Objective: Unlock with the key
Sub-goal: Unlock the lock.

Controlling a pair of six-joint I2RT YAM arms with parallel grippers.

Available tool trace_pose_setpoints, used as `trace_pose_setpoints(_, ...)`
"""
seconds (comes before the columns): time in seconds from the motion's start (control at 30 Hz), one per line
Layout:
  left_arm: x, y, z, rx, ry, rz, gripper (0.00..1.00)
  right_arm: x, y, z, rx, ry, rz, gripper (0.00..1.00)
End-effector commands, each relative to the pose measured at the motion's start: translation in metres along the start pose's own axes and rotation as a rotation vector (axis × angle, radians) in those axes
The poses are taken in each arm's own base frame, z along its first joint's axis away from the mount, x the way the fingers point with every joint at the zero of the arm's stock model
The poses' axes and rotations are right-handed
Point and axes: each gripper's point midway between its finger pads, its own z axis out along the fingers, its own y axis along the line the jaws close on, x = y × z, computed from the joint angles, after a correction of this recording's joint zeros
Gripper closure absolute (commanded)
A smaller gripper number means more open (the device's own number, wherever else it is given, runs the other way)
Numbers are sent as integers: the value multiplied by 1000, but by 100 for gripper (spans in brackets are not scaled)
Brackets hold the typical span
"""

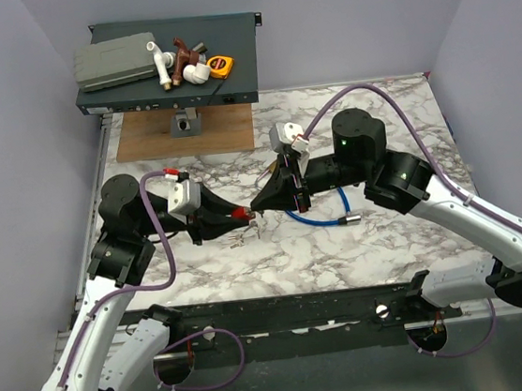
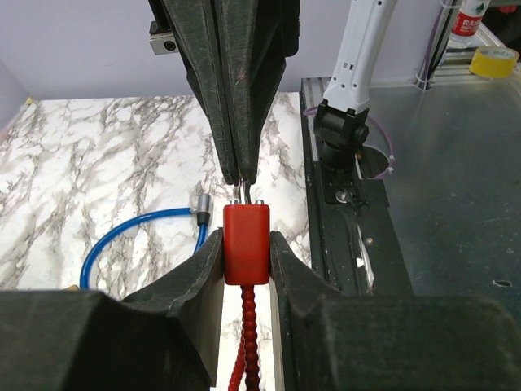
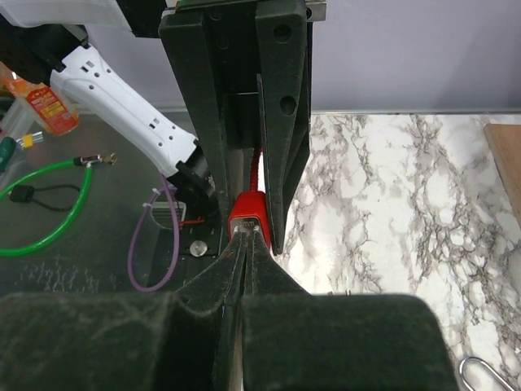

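A small red lock block (image 2: 246, 244) with a ribbed red cord (image 2: 248, 326) hanging from it sits between my left gripper's (image 2: 246, 241) jaws, which are shut on its two sides. The arms meet over the middle of the marble table (image 1: 362, 250). My right gripper (image 1: 256, 207) comes in from the opposite side, its tips shut on a thin sliver of metal, the key (image 2: 242, 194), at the block's end face between two silver studs. Most of the key is hidden by the fingers. The right wrist view shows the block (image 3: 247, 213) just beyond my right gripper (image 3: 247, 238).
A blue cable lock (image 1: 315, 216) lies on the table under the right wrist. Small metal bits (image 1: 238, 240) rest near the left gripper. A wooden board (image 1: 183, 132) and a dark rack (image 1: 168, 79) loaded with parts stand at the back left.
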Motion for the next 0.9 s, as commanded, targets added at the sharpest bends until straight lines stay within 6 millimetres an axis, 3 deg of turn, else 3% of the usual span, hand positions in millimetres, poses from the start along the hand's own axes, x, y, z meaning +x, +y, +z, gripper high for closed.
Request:
trace_pose_setpoints(0.0,-12,-13,3,88,-18,138,100,18,-5,12,-8,44,61,99)
trace_pose_setpoints(0.17,-16,-11,6,101,-20,153,100,26,-3,18,-40,61,99,99)
trace_pose_setpoints(0.37,-10,-11,9,107,-21,136,100,19,-3,20,-44,55,96,99)
trace_pose_setpoints(0.63,-16,2,10,26,-45,131,100,33,-5,23,-27,97,115,99)
trace_pose_setpoints(0.87,-18,-1,11,39,-47,93,100,34,1,25,-69,99,121,97)
